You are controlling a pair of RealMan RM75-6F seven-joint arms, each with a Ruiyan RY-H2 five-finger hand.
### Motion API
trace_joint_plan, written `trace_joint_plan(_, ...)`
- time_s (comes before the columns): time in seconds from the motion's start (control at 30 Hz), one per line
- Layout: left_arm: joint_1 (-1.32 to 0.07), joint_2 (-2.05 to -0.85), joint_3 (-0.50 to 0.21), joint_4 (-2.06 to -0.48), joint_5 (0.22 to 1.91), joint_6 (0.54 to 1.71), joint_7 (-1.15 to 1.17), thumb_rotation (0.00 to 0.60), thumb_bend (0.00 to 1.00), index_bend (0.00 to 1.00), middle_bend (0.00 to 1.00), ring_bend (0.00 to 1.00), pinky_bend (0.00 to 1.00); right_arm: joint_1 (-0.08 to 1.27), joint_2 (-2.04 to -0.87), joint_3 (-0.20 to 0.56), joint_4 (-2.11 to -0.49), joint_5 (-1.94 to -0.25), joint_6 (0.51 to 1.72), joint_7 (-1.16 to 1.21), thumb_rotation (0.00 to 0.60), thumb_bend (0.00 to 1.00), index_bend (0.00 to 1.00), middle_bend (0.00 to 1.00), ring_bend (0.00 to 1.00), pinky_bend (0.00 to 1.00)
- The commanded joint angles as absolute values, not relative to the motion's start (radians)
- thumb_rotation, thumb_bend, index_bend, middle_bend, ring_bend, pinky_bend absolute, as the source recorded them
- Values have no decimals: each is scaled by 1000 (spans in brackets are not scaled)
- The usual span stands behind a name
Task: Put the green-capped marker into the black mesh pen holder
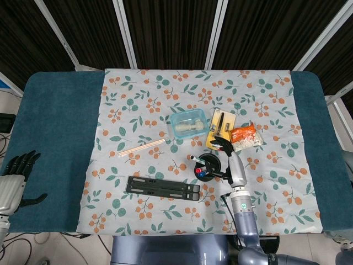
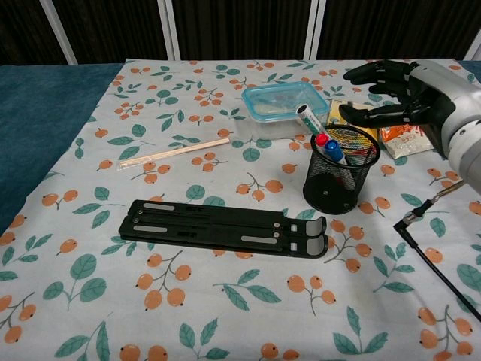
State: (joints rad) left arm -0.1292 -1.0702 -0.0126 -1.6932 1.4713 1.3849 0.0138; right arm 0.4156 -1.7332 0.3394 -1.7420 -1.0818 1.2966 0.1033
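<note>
The black mesh pen holder (image 2: pixel 338 177) stands on the floral cloth, right of centre; from the head view the holder (image 1: pixel 208 165) sits just ahead of my right wrist. The green-capped marker (image 2: pixel 309 122) is inside it, leaning left over the rim with its upper end free. A red-capped pen (image 2: pixel 321 140) and a blue-capped pen (image 2: pixel 333 147) share the holder. My right hand (image 2: pixel 397 89) hovers behind and right of the holder, fingers spread, holding nothing. My left hand (image 1: pixel 16 171) is over the table's left edge, empty with fingers apart.
A clear box with a blue lid (image 2: pixel 284 104) sits just behind the holder. A black folding stand (image 2: pixel 225 228) lies in front, a wooden stick (image 2: pixel 174 153) to the left. An orange snack packet (image 2: pixel 404 140) and a black cable (image 2: pixel 436 263) are on the right.
</note>
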Motion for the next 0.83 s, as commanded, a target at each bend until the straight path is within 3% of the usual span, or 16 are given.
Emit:
trace_joint_plan(0.03, -129, -1070, -12, -1693, 1473, 1385, 14, 600, 32, 0, 0, 0, 0, 396, -1679, 323, -1776, -1126, 1309, 95, 600, 342, 265, 147, 75, 194)
trace_joint_plan(0.2, -127, -1071, -9, -1691, 1481, 1391, 17, 600, 33, 0, 0, 0, 0, 337, -1504, 270, -1861, -1210, 1315, 93, 600, 239, 224, 101, 75, 194)
trace_joint_plan(0.33, -124, -1073, -8, -1688, 1489, 1402, 21, 600, 33, 0, 0, 0, 0, 277, -1327, 203, -1903, -1280, 1316, 86, 600, 150, 109, 18, 35, 193)
trace_joint_plan(0.43, -120, -1076, -6, -1685, 1496, 1412, 26, 600, 33, 0, 0, 0, 0, 241, -1213, 145, -1896, -1349, 1317, 76, 600, 97, 22, 0, 4, 188)
trace_joint_plan(0.53, -116, -1078, -5, -1683, 1504, 1422, 31, 600, 32, 0, 0, 0, 0, 208, -1140, 92, -1840, -1429, 1350, 19, 600, 63, 0, 0, 0, 187)
trace_joint_plan(0.83, -109, -1087, -5, -1673, 1512, 1441, 47, 600, 32, 0, 0, 0, 0, 121, -1106, 10, -1635, -1586, 1492, -114, 600, 41, 0, 0, 0, 175)
